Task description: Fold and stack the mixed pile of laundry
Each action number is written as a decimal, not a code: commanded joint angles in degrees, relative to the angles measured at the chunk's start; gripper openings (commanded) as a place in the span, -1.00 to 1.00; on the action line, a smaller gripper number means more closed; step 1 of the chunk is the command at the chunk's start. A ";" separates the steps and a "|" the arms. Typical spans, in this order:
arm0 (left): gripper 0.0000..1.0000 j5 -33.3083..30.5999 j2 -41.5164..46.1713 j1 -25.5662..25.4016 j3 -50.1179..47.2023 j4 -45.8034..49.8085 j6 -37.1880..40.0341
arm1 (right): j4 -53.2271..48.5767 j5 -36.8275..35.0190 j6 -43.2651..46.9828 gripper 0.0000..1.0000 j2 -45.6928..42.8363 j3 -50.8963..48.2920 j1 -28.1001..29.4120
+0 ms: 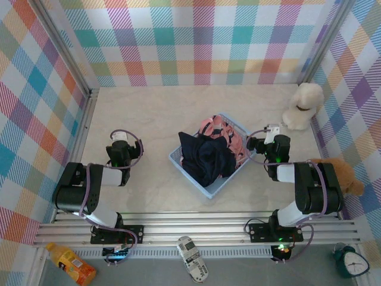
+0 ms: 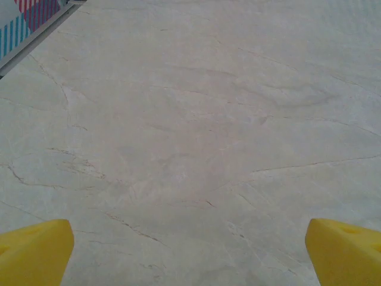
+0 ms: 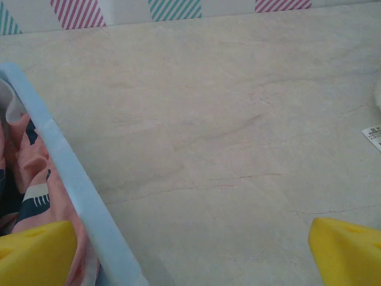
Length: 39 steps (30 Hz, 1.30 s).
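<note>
1. Navy T-shirt (image 1: 208, 161) and pink garment (image 1: 222, 128) (printed) heaped in blue basket (image 3: 70, 173), worktop (image 1: 149, 107) centre.
2. Left end effector (image 2: 190, 255) at nine o'clock of basket, spread, empty.
3. Right end effector (image 3: 190, 256) at three o'clock, spread, beside basket rim.

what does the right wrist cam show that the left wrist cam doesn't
Right wrist: the light blue basket rim, the pink printed garment inside it, and a white tag at the right edge. Left wrist: a grey rail under the wall. Both: the pale marbled table, the striped wall, and wide-open yellow fingers on the left gripper and right gripper.
</note>
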State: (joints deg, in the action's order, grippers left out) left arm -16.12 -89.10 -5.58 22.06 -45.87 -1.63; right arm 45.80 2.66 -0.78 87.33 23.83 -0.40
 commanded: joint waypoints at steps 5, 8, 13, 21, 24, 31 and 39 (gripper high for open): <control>1.00 0.10 -0.30 0.14 1.20 -1.62 0.79 | 0.78 0.68 0.34 0.99 0.56 0.23 0.18; 1.00 0.20 -0.29 0.12 1.18 -1.71 0.84 | 0.78 0.68 0.37 0.99 0.55 0.24 0.18; 1.00 0.19 -0.26 0.12 1.21 -1.73 0.84 | 0.60 0.77 0.20 0.99 0.65 0.33 0.14; 1.00 0.60 -0.24 0.40 1.15 -1.64 0.71 | 0.60 0.70 0.25 0.99 0.65 0.25 0.13; 1.00 0.50 -0.20 0.40 1.12 -1.64 0.73 | 0.60 0.77 0.29 0.99 0.65 0.26 0.13; 1.00 -1.63 1.46 0.04 1.46 0.11 0.27 | -11.85 -1.72 -0.11 0.99 -3.96 5.00 0.40; 1.00 -2.92 8.85 0.45 13.41 27.56 -0.85 | -42.03 -4.13 -7.34 0.99 -15.48 17.65 0.67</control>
State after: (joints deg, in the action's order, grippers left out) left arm -17.30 -85.89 -5.50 26.55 -34.09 -1.87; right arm 18.83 -0.84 -3.55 74.94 35.64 -0.01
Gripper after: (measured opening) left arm 0.999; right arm 0.994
